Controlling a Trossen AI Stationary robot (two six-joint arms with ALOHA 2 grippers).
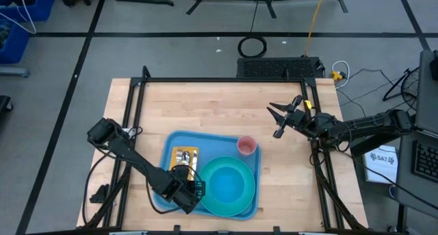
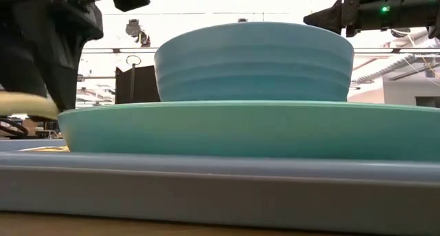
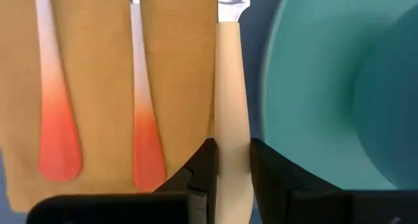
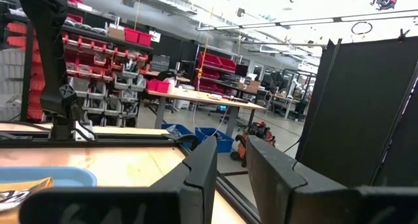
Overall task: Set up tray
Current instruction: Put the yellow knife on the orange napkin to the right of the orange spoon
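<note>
Red bin shelving, workbench, dark partition, bright ceiling lights.

The left gripper is lowered near the desk's front edge, its fingers clamped on a cream handle. The right gripper hangs raised by the right edge, fingers parted.

The tray is a flat mid blue. On it, the plate and the bowl are both plain turquoise, the bowl faintly ridged. The cup near the tray's far right corner is pink. The napkin is mustard yellow; two handles on it fade from white to orange-red, and a third is cream. The bench is pale wood grain.
</note>
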